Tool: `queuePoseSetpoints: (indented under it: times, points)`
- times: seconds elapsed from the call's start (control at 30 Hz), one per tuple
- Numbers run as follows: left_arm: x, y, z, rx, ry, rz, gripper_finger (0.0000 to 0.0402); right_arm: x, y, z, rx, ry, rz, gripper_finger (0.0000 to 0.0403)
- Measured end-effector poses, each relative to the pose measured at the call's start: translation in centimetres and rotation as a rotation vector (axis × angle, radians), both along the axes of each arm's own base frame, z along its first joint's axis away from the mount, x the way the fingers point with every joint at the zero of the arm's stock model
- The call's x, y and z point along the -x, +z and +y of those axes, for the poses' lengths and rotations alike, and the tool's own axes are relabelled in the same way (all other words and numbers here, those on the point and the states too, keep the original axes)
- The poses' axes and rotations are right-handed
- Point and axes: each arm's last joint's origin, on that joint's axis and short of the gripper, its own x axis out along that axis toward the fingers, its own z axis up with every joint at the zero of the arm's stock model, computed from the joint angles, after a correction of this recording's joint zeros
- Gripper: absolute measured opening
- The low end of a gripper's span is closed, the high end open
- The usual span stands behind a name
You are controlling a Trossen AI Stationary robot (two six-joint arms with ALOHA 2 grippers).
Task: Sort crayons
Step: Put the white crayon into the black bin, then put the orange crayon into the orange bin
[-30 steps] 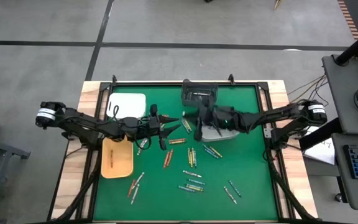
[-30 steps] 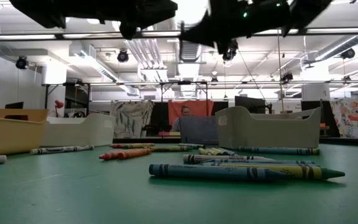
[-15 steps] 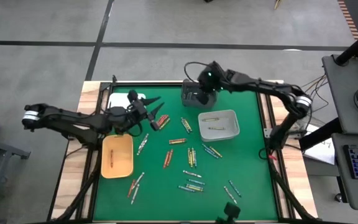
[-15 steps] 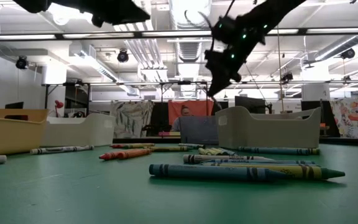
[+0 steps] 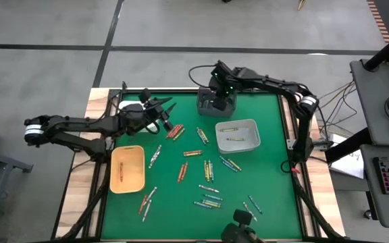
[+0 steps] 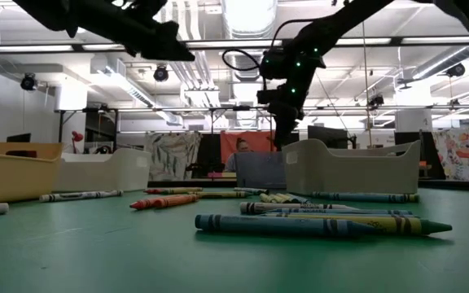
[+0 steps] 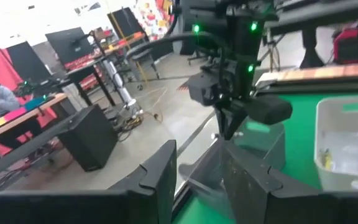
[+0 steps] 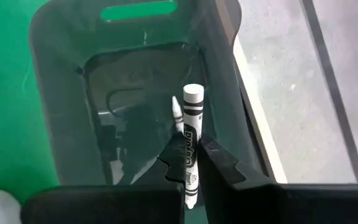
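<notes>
My right gripper (image 5: 220, 86) hangs over the dark grey bin (image 5: 216, 102) at the table's far middle, shut on a white crayon (image 8: 191, 121). Another white crayon (image 8: 176, 112) lies on the bin's floor. My left gripper (image 5: 165, 108) is open and empty, raised above the mat beside the white tray (image 5: 138, 112); it also shows in the left wrist view (image 7: 201, 168). Many crayons (image 5: 208, 169) lie scattered flat on the green mat, red ones (image 5: 175, 132) just below my left gripper. My right gripper pinches the white crayon between its two fingers at the crayon's middle part (image 8: 190, 155). The fingers come from above, pointing down into the bin, and the crayon runs along them. Its flat end (image 8: 192, 93) sticks out past the fingertips, clear of the bin's floor.
A white bin (image 5: 238, 135) with a few crayons stands right of centre. A yellow tray (image 5: 127, 169) with one crayon lies at the left. The mat's wooden border (image 5: 100, 101) runs around it. A person sits in the room behind the table (image 6: 242, 148).
My right gripper has gone from beside the white bin toward the table's far edge and now hangs over the dark grey bin, pointing down. My left gripper has drawn back toward the far left, away from the scattered crayons.
</notes>
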Motion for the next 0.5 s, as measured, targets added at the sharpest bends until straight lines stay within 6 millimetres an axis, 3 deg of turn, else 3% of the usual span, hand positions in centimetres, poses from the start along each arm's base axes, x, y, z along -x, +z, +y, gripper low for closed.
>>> queuePoseSetpoints:
  times: [0.23, 0.37, 0.5]
  points:
    - [0.8, -0.8, 1.7, 0.037, 0.076, 0.087, 0.0107, -0.5, -1.0, -0.1, -0.037, 0.019, -0.001, 0.0053]
    - [1.7, -1.3, 3.2, 0.071, 0.154, 0.139, 0.0107, -0.6, -1.2, -0.2, -0.033, 0.018, -0.007, 0.0089]
    - [3.0, -1.2, 5.1, 0.154, 0.266, 0.124, 0.0107, -1.2, -0.9, -0.6, 0.009, 0.015, -0.07, 0.0097]
